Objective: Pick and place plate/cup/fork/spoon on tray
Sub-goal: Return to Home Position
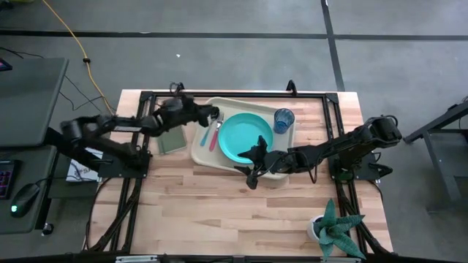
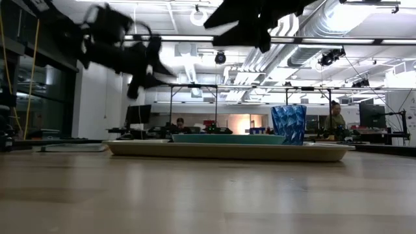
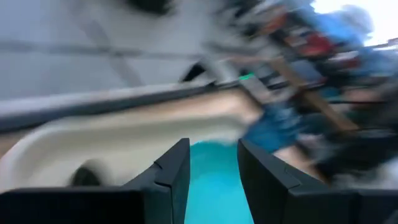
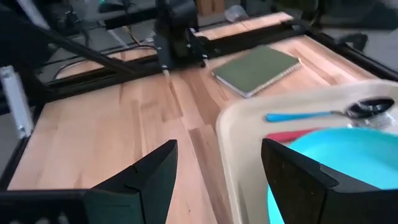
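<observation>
The cream tray (image 1: 208, 157) lies mid-table. On it rest the turquoise plate (image 1: 245, 137), the dark-blue cup (image 1: 284, 119) upright at the far right corner, and the pink-handled fork (image 1: 215, 137) beside the blue-handled spoon (image 1: 207, 136), both left of the plate. My left gripper (image 1: 214, 115) hangs above the tray's far left corner, open with nothing between its fingers (image 3: 171, 177). My right gripper (image 1: 254, 165) hovers open over the tray's near edge, holding nothing; its wrist view shows the spoon (image 4: 311, 114), the fork (image 4: 286, 135) and the plate (image 4: 348, 162).
An olive-green pad (image 1: 172, 140) lies left of the tray. A teal spiky plant (image 1: 335, 230) stands at the near right corner. Black frame rails (image 1: 234, 93) run along the table's far edge and sides. Bare wood stretches across the table's near half.
</observation>
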`<move>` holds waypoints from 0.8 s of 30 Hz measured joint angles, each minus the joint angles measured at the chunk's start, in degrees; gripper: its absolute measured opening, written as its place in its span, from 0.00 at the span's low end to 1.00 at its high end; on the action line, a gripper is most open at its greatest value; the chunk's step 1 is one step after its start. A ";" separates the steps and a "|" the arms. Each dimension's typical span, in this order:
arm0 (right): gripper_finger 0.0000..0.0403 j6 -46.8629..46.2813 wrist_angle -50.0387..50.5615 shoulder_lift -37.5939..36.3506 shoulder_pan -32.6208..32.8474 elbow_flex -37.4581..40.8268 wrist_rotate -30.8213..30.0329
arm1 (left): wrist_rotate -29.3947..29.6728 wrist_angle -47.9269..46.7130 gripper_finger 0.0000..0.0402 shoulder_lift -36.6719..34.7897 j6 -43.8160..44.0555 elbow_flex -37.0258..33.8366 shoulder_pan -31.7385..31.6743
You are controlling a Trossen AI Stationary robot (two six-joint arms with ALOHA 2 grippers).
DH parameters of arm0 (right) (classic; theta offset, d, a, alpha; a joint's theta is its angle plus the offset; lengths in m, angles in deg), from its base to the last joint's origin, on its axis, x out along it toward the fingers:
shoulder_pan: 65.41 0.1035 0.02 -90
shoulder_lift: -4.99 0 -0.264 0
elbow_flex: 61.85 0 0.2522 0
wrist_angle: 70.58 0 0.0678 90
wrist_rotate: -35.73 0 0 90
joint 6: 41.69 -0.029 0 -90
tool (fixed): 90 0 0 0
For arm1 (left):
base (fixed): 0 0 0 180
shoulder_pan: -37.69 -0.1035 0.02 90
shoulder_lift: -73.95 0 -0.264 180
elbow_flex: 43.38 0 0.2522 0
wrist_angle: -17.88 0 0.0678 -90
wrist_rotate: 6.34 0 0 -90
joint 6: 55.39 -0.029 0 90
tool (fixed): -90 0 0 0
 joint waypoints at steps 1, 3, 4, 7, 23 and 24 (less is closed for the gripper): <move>0.56 0.96 -0.20 -0.36 0.15 0.02 0.60 | -2.32 0.88 0.29 -2.24 -0.90 0.00 0.11; 0.56 2.30 -1.05 -1.41 0.74 0.02 0.93 | -7.82 2.33 0.28 -6.83 -2.54 0.06 1.13; 0.56 2.88 -1.19 -2.10 1.19 0.02 0.91 | -10.41 2.49 0.27 -9.12 -3.82 0.09 2.25; 0.56 4.92 -1.11 -4.02 3.14 0.02 -0.53 | -15.56 -0.49 0.21 -15.69 -10.14 0.11 8.07; 0.56 11.05 1.11 -6.53 11.98 0.02 -15.84 | 22.85 -7.75 0.00 -23.22 -39.02 0.11 56.50; 0.56 11.04 1.01 -6.53 11.97 0.02 -15.85 | 22.89 -7.81 0.00 -23.99 -39.07 0.11 56.37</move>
